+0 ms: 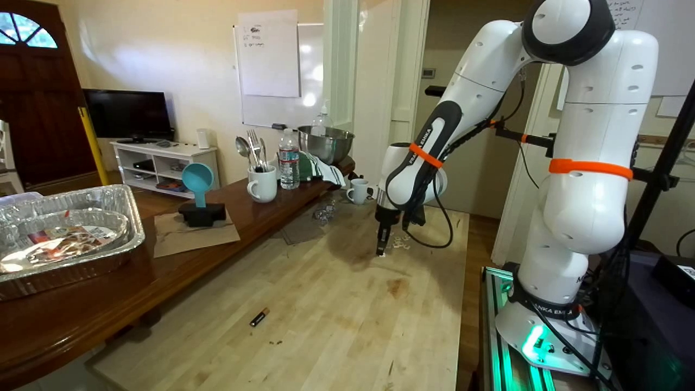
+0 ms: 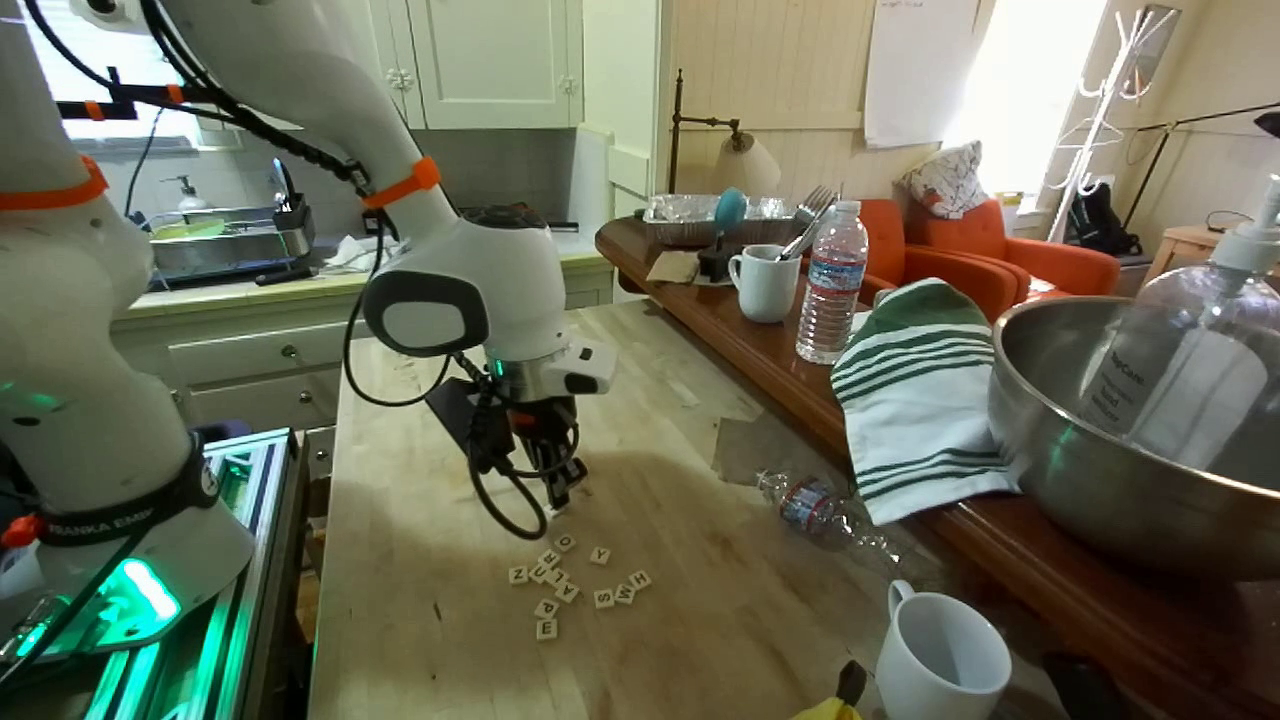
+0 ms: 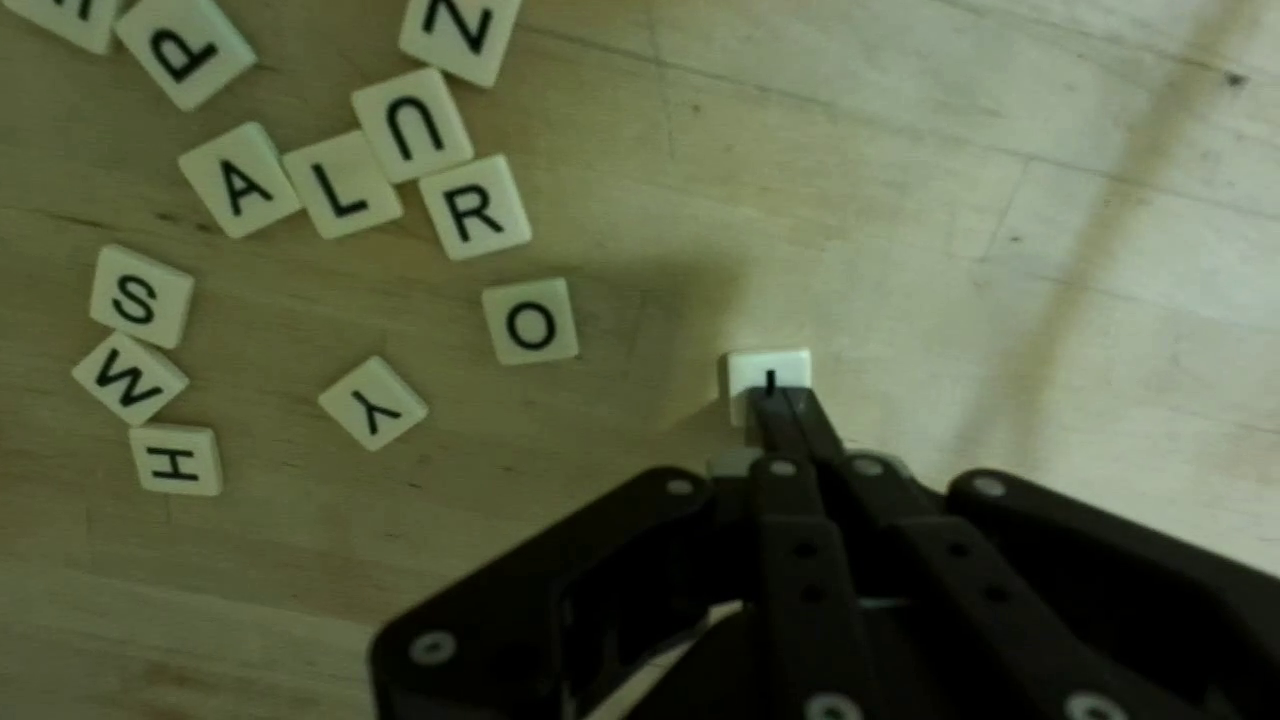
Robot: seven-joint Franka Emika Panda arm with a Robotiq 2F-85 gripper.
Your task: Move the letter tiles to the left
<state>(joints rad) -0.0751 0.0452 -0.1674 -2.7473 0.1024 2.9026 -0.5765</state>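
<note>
Pointing down at the light wooden desk [image 2: 690,620], the gripper [image 3: 785,392] has its two fingers [image 3: 778,432] pressed together, with nothing seen between them. Their tips stand over a lone letter tile [image 3: 768,366], hiding its near right part; whether they touch it, I cannot tell. The rest of the letter tiles [image 2: 545,629] lie flat and face up to the left in the wrist view. Closest to the gripper is the O tile [image 3: 531,321]; the Y tile [image 3: 374,403] lies by itself farther left and a little nearer. Beyond the O, the A tile [image 3: 240,180], L tile [image 3: 343,185], U tile [image 3: 413,125] and R tile [image 3: 476,207] sit in a tight cluster, with the N tile [image 3: 460,38] just past the U. In the far left corner are the P tile [image 3: 187,52] and another piece [image 3: 85,25] partly out of view. Along the left side, a row of three runs from the S tile [image 3: 142,297] to the H tile [image 3: 176,460]. In an exterior view, a clear plastic bottle [image 2: 808,503] lies on its side to the right of the tiles, and a white mug [image 2: 940,655] stands nearer on the right. In an exterior view, a battery [image 1: 259,317] lies near left on the desk, well apart from the tiles.
</note>
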